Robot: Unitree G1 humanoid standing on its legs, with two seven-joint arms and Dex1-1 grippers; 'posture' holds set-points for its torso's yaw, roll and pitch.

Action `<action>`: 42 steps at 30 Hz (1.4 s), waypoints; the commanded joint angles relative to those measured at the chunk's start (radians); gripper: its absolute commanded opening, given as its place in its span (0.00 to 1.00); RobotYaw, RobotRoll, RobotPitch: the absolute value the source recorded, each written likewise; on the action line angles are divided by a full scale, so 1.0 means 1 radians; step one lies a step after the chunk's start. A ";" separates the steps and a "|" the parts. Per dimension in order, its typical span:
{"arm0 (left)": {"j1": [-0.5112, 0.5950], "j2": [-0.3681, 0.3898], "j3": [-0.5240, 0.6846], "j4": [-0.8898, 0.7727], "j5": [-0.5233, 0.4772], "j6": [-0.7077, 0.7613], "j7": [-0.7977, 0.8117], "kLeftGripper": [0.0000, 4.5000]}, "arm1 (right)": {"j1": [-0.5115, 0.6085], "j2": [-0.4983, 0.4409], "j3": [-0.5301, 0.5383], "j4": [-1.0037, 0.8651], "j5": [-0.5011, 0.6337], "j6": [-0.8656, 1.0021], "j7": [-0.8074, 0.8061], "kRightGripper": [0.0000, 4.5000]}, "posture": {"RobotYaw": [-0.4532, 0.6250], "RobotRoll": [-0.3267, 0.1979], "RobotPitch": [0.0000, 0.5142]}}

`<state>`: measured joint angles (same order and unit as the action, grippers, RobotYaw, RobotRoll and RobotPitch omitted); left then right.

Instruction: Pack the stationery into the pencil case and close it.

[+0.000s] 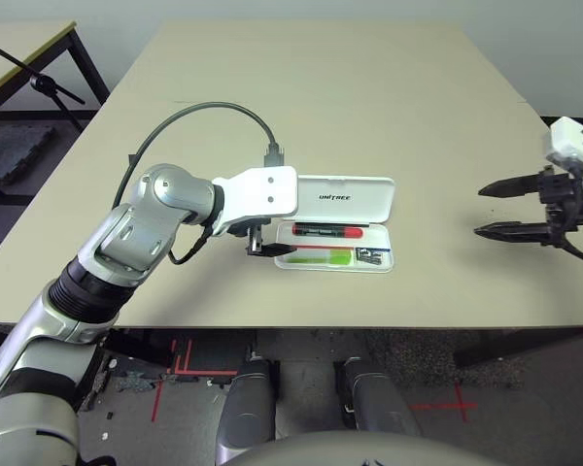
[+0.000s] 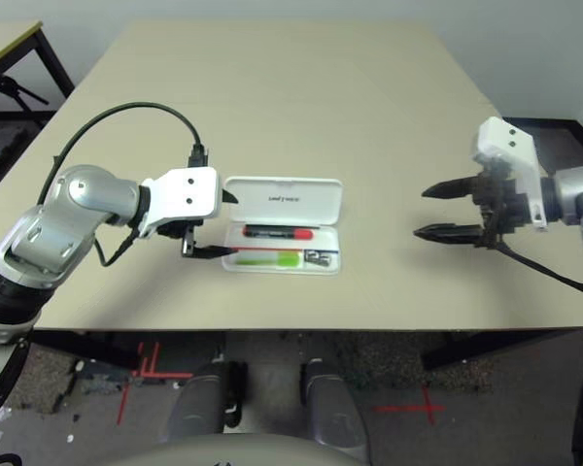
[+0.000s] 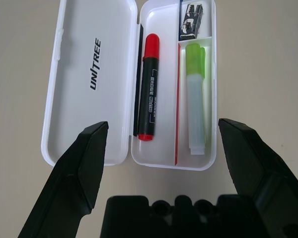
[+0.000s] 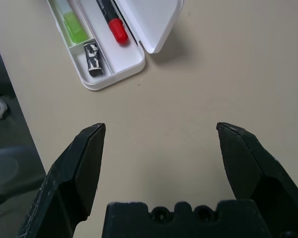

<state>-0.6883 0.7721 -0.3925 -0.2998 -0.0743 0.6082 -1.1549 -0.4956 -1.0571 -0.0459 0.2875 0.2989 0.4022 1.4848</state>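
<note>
Left wrist view is showing us the pencil case (image 3: 89, 84) lying open on the table (image 1: 301, 87), lid tilted back. We are seeing the red marker (image 3: 148, 89), lime-green highlighter (image 3: 196, 104) and small black-and-white piece (image 3: 191, 17) inside its tray. Our left gripper (image 1: 264, 247) is hovering wide at its end; our right gripper (image 1: 496, 209) is hanging spread, well apart.

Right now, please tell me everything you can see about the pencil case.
The pencil case is a flat white box, plastic by its look, with rounded corners, lying open on the table. Its lid, lettered UNITREE, is folded back flat. The tray holds a marker, a highlighter and a small black-and-white piece in separate compartments. The left gripper, open, hovers at its end.
</note>
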 commanded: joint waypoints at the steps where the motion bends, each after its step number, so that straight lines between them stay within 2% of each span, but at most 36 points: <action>1: 0.010 0.020 0.007 0.008 0.007 -0.009 -0.006 1.00 | 0.021 0.010 -0.015 -0.036 0.023 0.020 -0.019 1.00 | 0.42 0.62 0.17; 4: 0.011 0.040 0.009 0.019 0.008 -0.011 -0.014 1.00 | 0.029 0.013 -0.013 -0.045 0.029 0.025 -0.028 1.00 | 0.43 0.62 0.17; 7: 0.017 0.096 0.002 0.059 0.038 -0.026 -0.024 0.86 | 0.030 0.016 -0.010 -0.044 0.032 0.025 -0.034 1.00 | 0.43 0.62 0.17; 12: 0.009 0.142 -0.023 0.215 0.150 -0.123 0.016 0.43 | 0.025 0.027 0.002 -0.041 0.025 0.019 -0.046 1.00 | 0.43 0.62 0.16; 17: -0.026 0.104 -0.023 0.362 0.237 -0.195 0.067 0.01 | 0.027 0.039 0.006 -0.051 0.025 0.022 -0.056 1.00 | 0.43 0.62 0.16; 20: -0.062 0.059 -0.046 0.496 0.319 -0.273 0.138 0.01 | 0.028 0.045 0.006 -0.046 0.021 0.017 -0.058 1.00 | 0.42 0.62 0.15; 22: -0.083 0.008 -0.044 0.589 0.336 -0.317 0.178 0.01 | 0.027 0.047 0.006 -0.044 0.018 0.013 -0.060 1.00 | 0.42 0.62 0.15; 28: -0.145 -0.182 0.045 0.767 0.274 -0.326 0.271 0.01 | 0.029 0.052 0.008 -0.052 0.017 0.015 -0.068 1.00 | 0.41 0.62 0.14; 31: -0.176 -0.251 0.078 0.836 0.257 -0.326 0.303 0.01 | 0.029 0.053 0.009 -0.054 0.016 0.014 -0.071 1.00 | 0.41 0.62 0.14; 37: -0.196 -0.315 0.088 0.851 0.248 -0.320 0.300 0.01 | 0.030 0.054 0.010 -0.066 0.017 0.020 -0.076 1.00 | 0.40 0.62 0.14; 42: -0.191 -0.331 0.087 0.817 0.231 -0.302 0.267 0.01 | 0.032 0.053 0.009 -0.068 0.016 0.020 -0.078 1.00 | 0.40 0.62 0.15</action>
<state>-0.8831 0.4460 -0.3125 0.5330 0.1659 0.2963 -0.8709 -0.4744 -1.0060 -0.0471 0.2329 0.3168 0.4215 1.4109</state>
